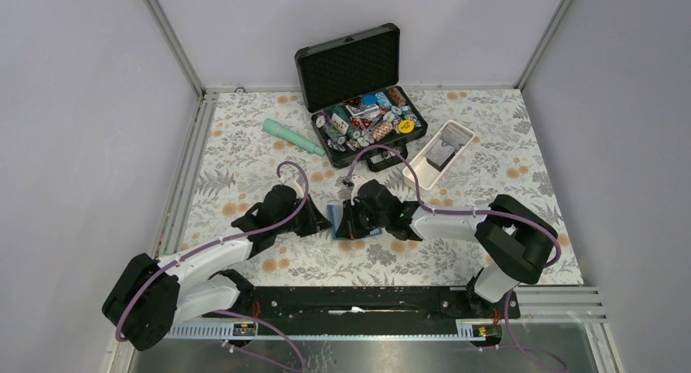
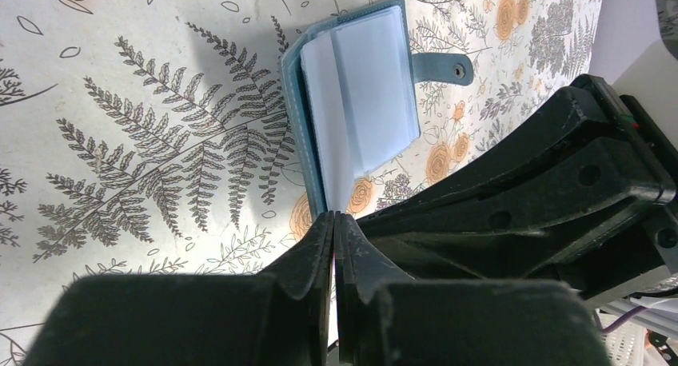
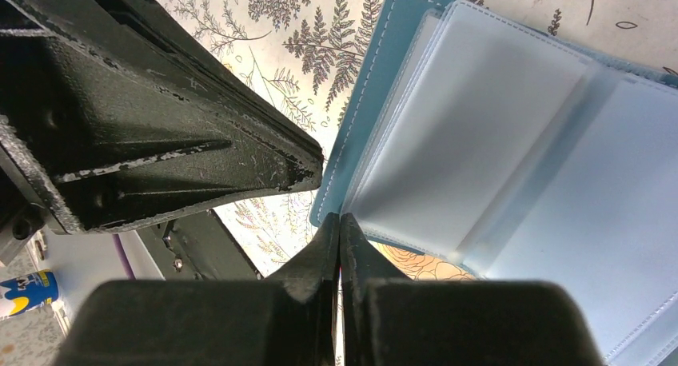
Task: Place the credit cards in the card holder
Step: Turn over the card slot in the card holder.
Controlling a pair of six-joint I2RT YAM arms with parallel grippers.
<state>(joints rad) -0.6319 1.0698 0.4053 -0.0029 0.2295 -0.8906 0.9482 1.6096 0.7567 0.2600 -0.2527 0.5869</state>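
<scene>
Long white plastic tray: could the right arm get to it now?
Probably yes. The long white plastic tray lies just beyond that arm, only flowered tablecloth between them; the right tool, shut now, would need opening.

No text, brand or number can be read in any view. In the overhead view the open case (image 1: 350, 63) on the table (image 1: 244, 145) holds small printed packets (image 1: 364, 111) and a yellow disc (image 1: 405, 126) with a dark mark at its middle. All of that print is too small to make out. At the lower left edge of the right wrist view, a blue item (image 3: 24, 292) carries white and yellow marks. These may be lettering, but they are blurred and cut off by the frame, so no word can be told.
</scene>
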